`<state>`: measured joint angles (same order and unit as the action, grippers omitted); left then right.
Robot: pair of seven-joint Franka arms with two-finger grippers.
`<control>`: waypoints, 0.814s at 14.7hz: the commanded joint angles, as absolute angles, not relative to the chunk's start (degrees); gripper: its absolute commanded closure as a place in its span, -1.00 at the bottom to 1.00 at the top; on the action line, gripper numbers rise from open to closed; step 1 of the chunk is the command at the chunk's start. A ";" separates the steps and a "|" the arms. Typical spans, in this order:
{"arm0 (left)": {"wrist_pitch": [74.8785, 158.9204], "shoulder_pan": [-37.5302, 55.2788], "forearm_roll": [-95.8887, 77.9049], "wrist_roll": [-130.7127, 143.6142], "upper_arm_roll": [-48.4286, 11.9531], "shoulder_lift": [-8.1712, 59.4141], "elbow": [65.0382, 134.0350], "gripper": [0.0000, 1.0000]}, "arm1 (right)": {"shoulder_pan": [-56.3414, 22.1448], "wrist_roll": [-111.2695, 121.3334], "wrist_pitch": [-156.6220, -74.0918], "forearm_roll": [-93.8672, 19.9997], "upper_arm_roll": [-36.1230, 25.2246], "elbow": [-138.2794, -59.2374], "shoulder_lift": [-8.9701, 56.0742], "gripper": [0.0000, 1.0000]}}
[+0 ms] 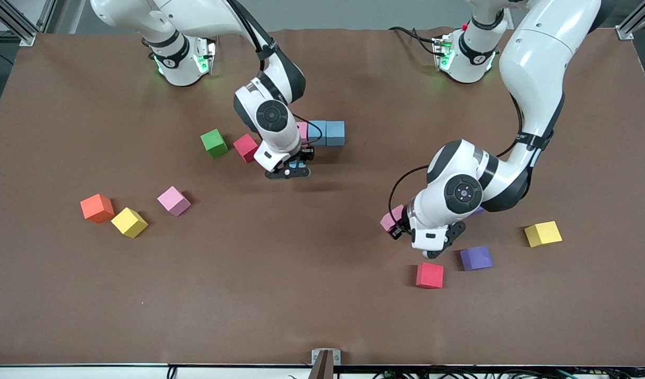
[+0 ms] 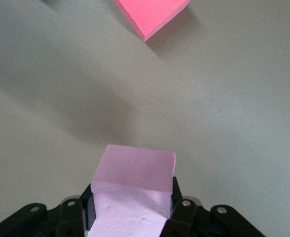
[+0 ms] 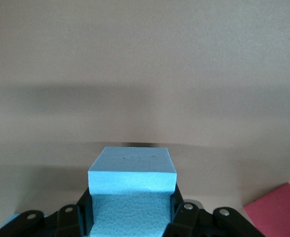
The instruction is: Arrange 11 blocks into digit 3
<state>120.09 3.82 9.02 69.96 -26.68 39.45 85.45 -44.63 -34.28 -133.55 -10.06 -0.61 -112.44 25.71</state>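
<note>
Nearest the camera: red block [image 1: 429, 275], toward the front edge at the left arm's end of the table [image 1: 301, 316], purple block [image 1: 476, 258] just beside it.

Sweeping the front view from its left side: orange cube [image 1: 97, 208] and yellow block [image 1: 129, 222] touching at a corner, pink block [image 1: 174, 200] near them. Green cube [image 1: 214, 142] and a second red block [image 1: 246, 147] sit toward the back edge, mid-table.

Right gripper [image 1: 290, 169] is clamped on a light blue block [image 3: 133, 185], over bare table just in front of the started row. That row: pink row block [image 1: 302, 130], half hidden by the arm, then two blue row blocks [image 1: 326, 132], all touching, near the back edge at centre.

Left gripper [image 1: 398, 227] is clamped on a pink held block [image 2: 135, 190], over the table near the purple and red blocks. Second yellow block [image 1: 543, 233] lies toward the left arm's end.

My read: the row is the first bar of the 3, so I'm placing the connector cube next. I'd bring the blue one down flush against one end block of the row, faces square, touching but not shoving the bar. Lower until it seats, release, lift straight up. I'd hold the left arm off until the right one clears, otherwise the wrists crowd over the figure. Foam is light; a dragged finger will skew the bar.
</note>
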 commanded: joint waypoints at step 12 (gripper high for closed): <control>118.83 4.75 8.35 69.34 -26.89 38.93 85.96 0.60 | -47.11 -37.00 -139.22 -10.02 -1.14 -118.74 23.47 0.31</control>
